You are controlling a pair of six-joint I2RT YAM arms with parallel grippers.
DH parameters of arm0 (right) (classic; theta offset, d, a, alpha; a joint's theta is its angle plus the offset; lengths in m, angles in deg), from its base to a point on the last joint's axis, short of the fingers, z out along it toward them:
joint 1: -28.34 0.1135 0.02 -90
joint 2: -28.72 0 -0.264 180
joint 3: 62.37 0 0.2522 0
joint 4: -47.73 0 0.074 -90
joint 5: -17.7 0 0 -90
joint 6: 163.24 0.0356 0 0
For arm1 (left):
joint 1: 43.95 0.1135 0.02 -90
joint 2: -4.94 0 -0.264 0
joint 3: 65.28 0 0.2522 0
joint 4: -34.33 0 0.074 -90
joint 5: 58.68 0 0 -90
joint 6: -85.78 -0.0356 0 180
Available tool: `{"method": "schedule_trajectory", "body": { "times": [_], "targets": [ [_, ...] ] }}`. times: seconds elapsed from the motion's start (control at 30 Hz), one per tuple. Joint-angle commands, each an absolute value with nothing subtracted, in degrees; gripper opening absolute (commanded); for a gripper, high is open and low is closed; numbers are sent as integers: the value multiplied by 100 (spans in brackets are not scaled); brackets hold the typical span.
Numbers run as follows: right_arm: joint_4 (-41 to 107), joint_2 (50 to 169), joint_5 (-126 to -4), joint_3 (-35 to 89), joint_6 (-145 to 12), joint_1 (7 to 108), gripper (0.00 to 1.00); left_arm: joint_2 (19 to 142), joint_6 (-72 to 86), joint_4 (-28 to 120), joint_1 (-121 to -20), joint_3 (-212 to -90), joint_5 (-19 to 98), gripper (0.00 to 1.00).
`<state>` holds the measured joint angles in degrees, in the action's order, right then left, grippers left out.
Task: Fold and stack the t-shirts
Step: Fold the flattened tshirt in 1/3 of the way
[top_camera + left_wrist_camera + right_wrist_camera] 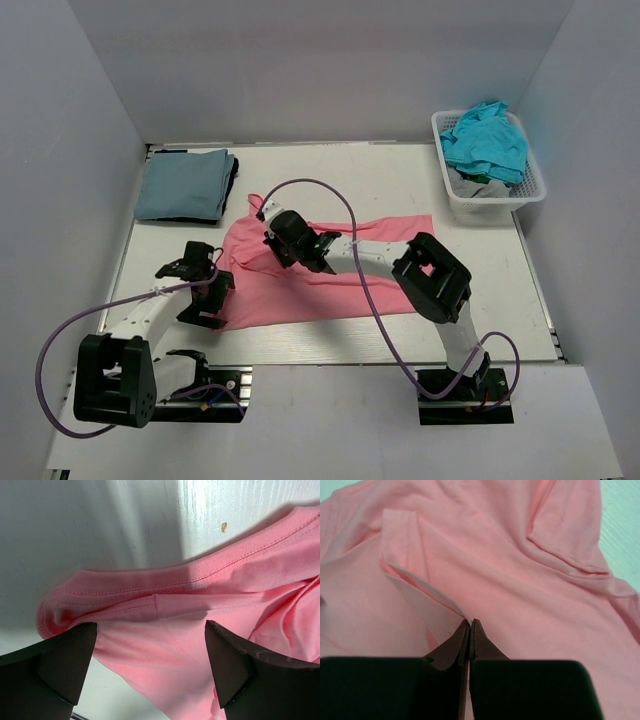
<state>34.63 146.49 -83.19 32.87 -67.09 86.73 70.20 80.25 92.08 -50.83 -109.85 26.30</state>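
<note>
The right gripper (469,622), fingers pressed together, seems to nip a hemmed fold of the salmon-pink t-shirt (300,292) spread across the middle of the tabletop (480,300), while the left gripper (150,625) hangs with jaws spread wide over the shirt's left-hand hem.

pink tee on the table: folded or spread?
Spread, rumpled. The pink tee lies wide across the table, unlike the folded grey-blue tee; right gripper pinches one edge.
</note>
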Motion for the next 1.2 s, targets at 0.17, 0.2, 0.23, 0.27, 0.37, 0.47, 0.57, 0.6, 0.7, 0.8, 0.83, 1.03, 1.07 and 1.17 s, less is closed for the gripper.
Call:
{"method": "schedule_trajectory", "body": {
  "times": [0.17, 0.2, 0.23, 0.27, 0.37, 0.47, 0.57, 0.6, 0.7, 0.8, 0.83, 1.03, 1.07, 1.17],
  "targets": [
    [2843, 14869, -8724, 3630, -5936, 8416, 0, 7359, 7884, 9344, -5081, -10787, 2508, 100],
    [2817, 14895, -8715, 3639, -5840, 8381, 0, 7359, 7884, 9344, -5081, -10787, 2508, 100],
    [2756, 14904, -8724, 3621, -5795, 8354, 0, 7307, 7884, 9344, -5081, -10787, 2455, 100],
    [2720, 14913, -8750, 3673, -5708, 8336, 0, 7306, 7884, 9344, -5081, -10787, 2455, 100],
    [2509, 14965, -8724, 3770, -5558, 8275, 0, 7306, 7884, 9344, -5081, -10787, 2455, 100],
    [2535, 14887, -8680, 3727, -5549, 8266, 18, 7306, 7884, 9405, -5081, -10787, 2455, 100],
    [2623, 14720, -8750, 3683, -5593, 8231, 34, 7253, 7884, 9484, -5081, -10839, 2455, 100],
    [2632, 14684, -8889, 3691, -5558, 8222, 34, 7201, 7884, 9485, -5081, -10840, 2455, 100],
    [2475, 14491, -9101, 3718, -5303, 8161, 36, 7130, 7884, 9616, -5081, -10910, 2455, 100],
    [2238, 14166, -9277, 3578, -5031, 8099, 65, 6876, 7674, 9774, -5186, -11138, 2385, 100],
    [2210, 13870, -9356, 3507, -4865, 8082, 90, 6823, 7542, 9775, -5186, -11321, 2385, 100],
    [1982, 12639, -9848, 2411, -4310, 7705, 90, 7033, 5873, 9722, -5186, -12830, 2437, 100],
    [1877, 12549, -9840, 2321, -4188, 7651, 90, 7147, 5601, 9652, -5186, -13052, 2524, 100],
    [1473, 12005, -9901, 2057, -4117, 7274, 90, 7796, 4678, 9460, -5186, -13905, 2674, 100]
  ]
}}
